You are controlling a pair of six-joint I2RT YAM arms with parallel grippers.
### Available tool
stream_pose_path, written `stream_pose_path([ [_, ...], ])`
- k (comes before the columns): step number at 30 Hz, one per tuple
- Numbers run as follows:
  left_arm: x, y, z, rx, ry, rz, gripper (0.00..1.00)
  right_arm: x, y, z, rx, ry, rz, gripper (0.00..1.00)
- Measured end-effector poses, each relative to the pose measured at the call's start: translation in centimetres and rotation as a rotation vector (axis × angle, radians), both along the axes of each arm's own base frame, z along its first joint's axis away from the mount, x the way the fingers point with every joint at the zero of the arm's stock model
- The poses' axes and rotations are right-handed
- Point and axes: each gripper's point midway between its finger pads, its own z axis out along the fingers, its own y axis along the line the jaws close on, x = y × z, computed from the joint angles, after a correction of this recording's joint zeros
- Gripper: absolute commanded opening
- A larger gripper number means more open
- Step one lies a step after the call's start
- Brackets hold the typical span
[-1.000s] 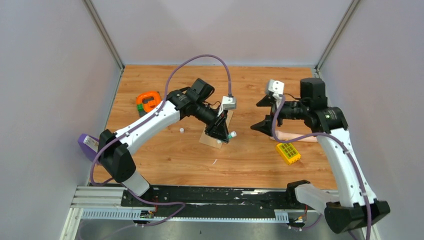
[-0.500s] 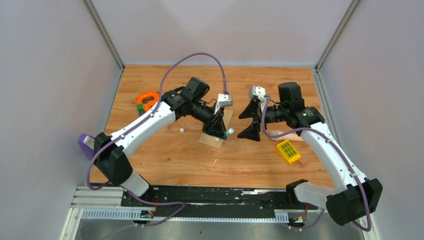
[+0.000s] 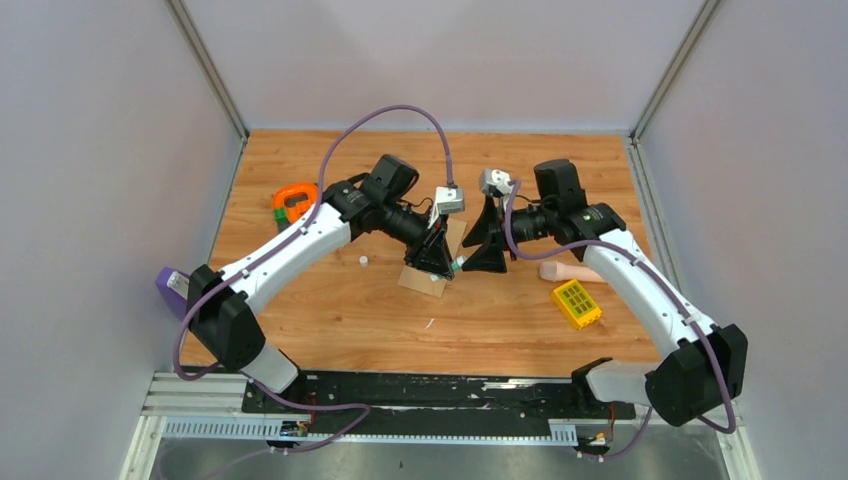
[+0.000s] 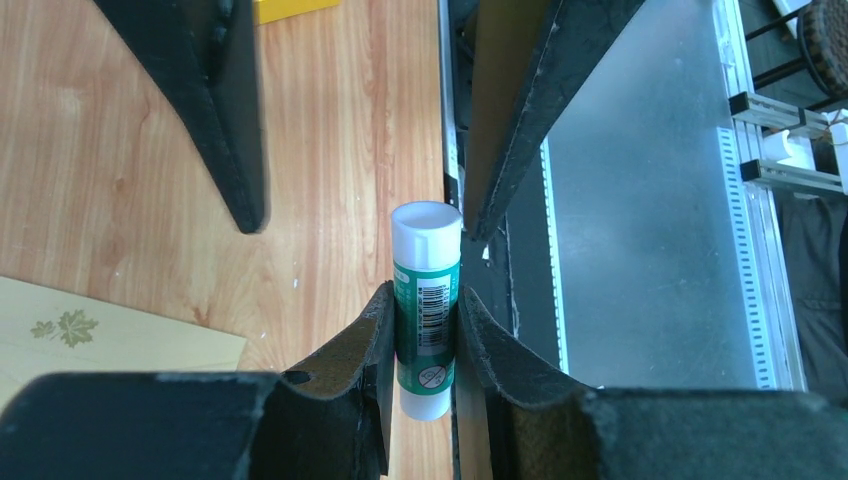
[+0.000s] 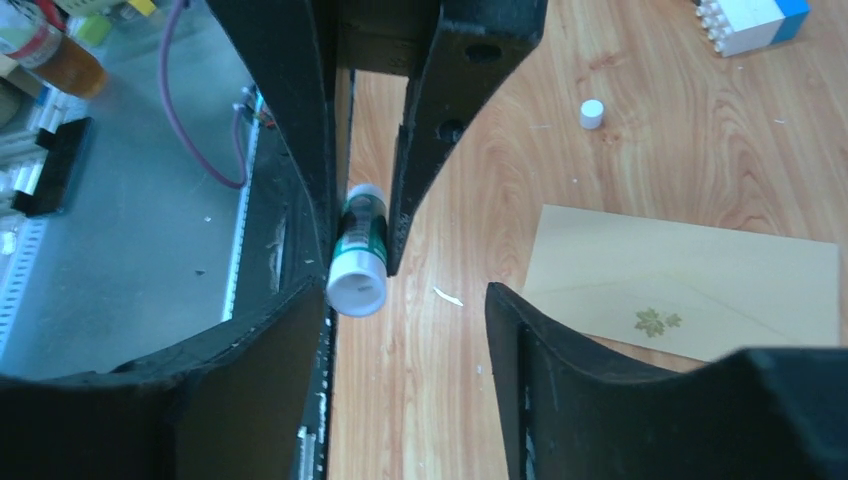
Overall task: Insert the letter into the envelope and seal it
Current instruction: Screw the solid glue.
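Nearest, at the worktop's (image 3: 340,320) front edge: both arm bases bolted to a black rail.

Just beyond, on bare wood: a yellow block (image 3: 576,304) on the right side and a purple object (image 3: 172,288) at the far left edge.

A little farther in, right of centre: a pale pink elongated thing (image 3: 568,271), too blurred to name.

Mid-worktop: the envelope (image 5: 690,280), tan, lying flat, with fold seams and a small printed leaf facing up. Partly hidden under the left wrist in the overhead view. Near it on the wood, a small white cap (image 5: 592,113).

Above the envelope's right edge: the left gripper (image 4: 425,300), fingers pinching a glue stick (image 4: 426,330) across its green, barcoded middle. Both white ends of the stick stand clear of the fingers, and one end points toward the other arm.

Facing it from the right: the right gripper (image 3: 472,252), fingers spread, one on each side of the stick's protruding white end. In the right wrist view, that end sits close against one finger, with a clear gap to the other. Cannot tell whether that near finger is touching the stick.

Farther back, left of the left arm: an orange and green object (image 3: 295,203) on the wood.

Farthest: the plain pale walls around the worktop.
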Motion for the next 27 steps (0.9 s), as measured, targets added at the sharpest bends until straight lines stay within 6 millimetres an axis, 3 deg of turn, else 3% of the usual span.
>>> stream_pose_path([
  [10, -0.1, 0.1, -0.6, 0.010, 0.015, 0.003, 0.00, 0.1, 1.0, 0.9, 0.034, 0.036, 0.056, 0.62],
  [17, -0.1, 0.1, -0.6, 0.010, 0.015, 0.003, 0.00, -1.4, 1.8, 0.3, 0.022, 0.030, 0.119, 0.63],
  [20, -0.1, 0.1, -0.6, 0.010, 0.015, 0.003, 0.00, -2.0, 2.1, 0.1, 0.013, 0.027, 0.137, 0.56],
  [23, -0.1, 0.1, -0.6, 0.012, 0.017, 0.003, 0.00, -2.1, 2.3, -0.2, 0.005, 0.024, 0.147, 0.35],
  [27, -0.1, 0.2, -0.9, 0.021, 0.022, 0.008, 0.00, -1.8, 2.3, -0.6, -0.009, 0.018, 0.138, 0.31],
])
